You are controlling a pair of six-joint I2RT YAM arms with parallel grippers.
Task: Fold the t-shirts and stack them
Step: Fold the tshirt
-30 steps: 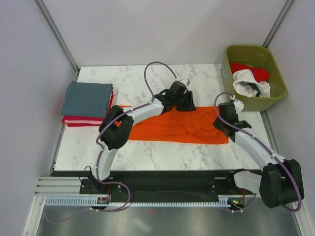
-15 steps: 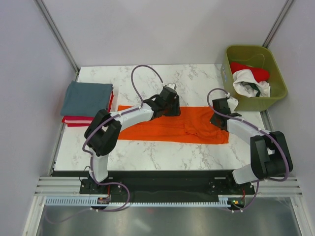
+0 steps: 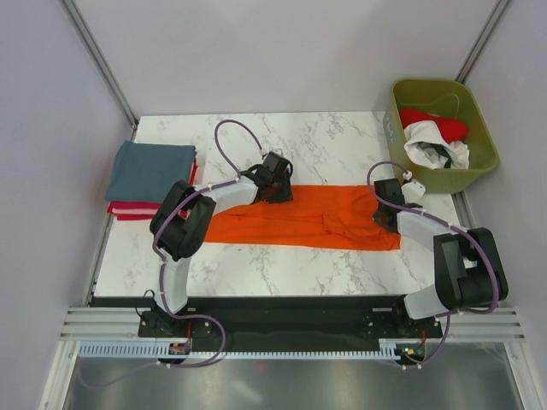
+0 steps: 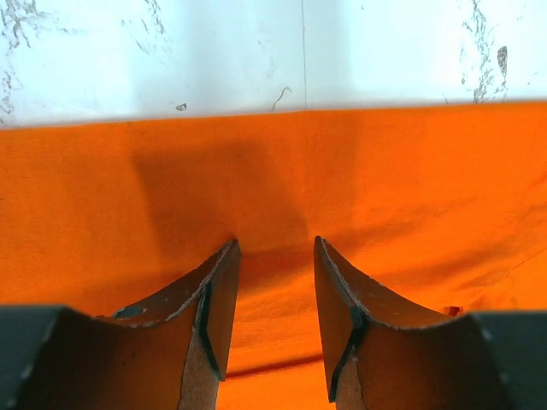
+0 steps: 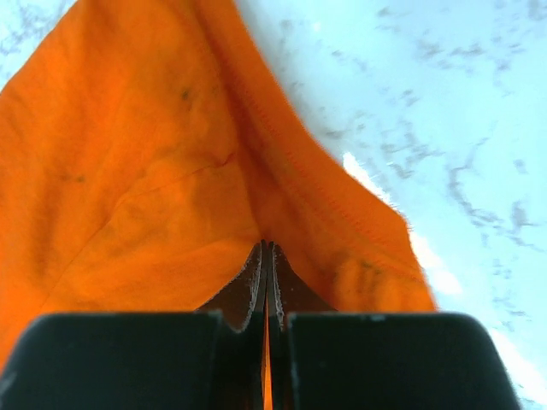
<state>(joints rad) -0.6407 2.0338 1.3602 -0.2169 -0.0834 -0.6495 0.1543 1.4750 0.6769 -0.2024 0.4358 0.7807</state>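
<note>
The bright orange t-shirt lies folded into a long strip across the middle of the marble table. My left gripper is open and low over the strip's far edge; in the left wrist view orange cloth lies between and under the fingers. My right gripper is shut on the strip's right end; the right wrist view shows the cloth creased at the fingertips. A folded grey-blue t-shirt sits on folded red ones at the far left.
An olive-green bin stands beyond the table's right far corner, holding a red t-shirt and a white one with dark print. Metal frame posts rise at both far corners.
My left gripper has slid left along the strip's far edge. My right gripper has come down at the strip's right end.
</note>
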